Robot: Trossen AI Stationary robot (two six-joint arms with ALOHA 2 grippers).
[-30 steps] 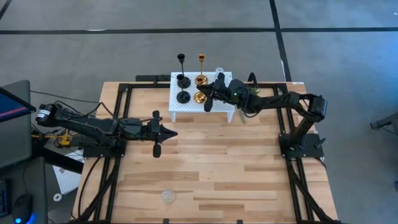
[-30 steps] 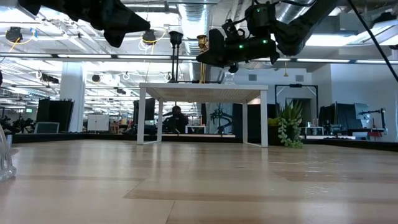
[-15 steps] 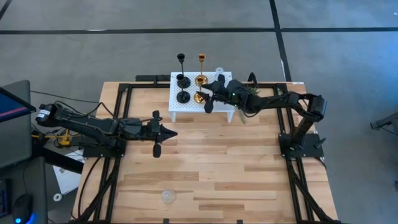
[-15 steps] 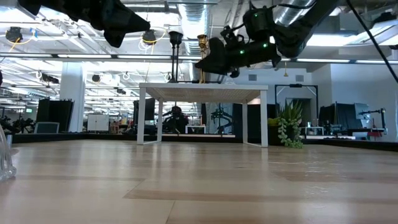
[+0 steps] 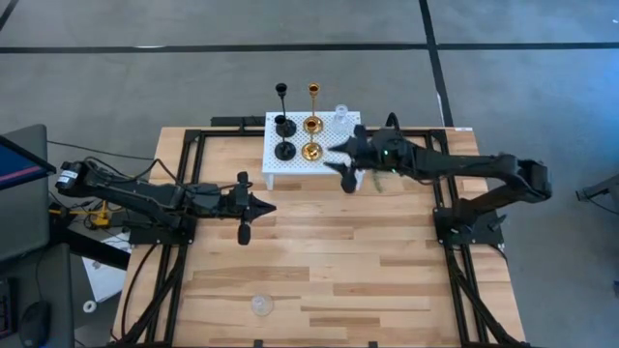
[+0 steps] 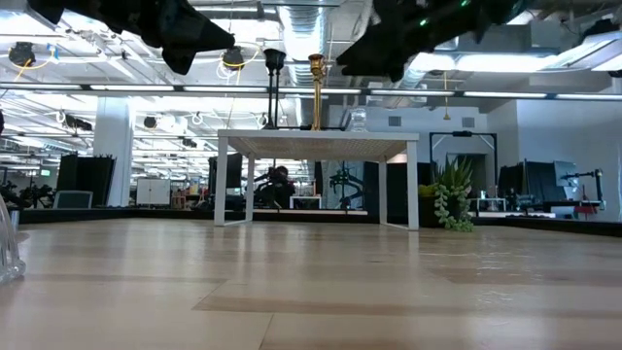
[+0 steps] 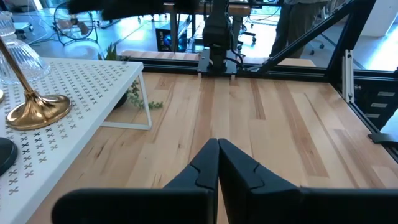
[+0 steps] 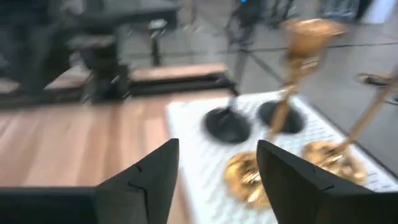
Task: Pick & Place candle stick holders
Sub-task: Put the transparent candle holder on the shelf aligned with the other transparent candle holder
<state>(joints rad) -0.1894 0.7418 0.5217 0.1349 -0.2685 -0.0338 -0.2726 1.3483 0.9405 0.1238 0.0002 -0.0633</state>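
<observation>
The right claw [image 5: 340, 159] hovers with its fingers spread wide and nothing held, at the front right edge of the white perforated stand [image 5: 290, 164]. The nearest gold candle stick holder [image 5: 309, 151] stands on the stand just beside it, apart from the fingers; in the right wrist view that gold holder [image 8: 249, 177] shows between the two open fingers but farther off.

On the stand I count two black holders [image 5: 284, 150], two gold ones, and one clear glass holder [image 5: 340, 113] at the back right corner. A second clear glass holder [image 5: 261, 305] stands alone near the table's [image 5: 387, 280] front edge, well apart from both arms.

The left claw [image 5: 267, 206] waits over the table's left middle, fingers closed together and holding nothing. The table's middle lies bare between the stand and the front edge.
</observation>
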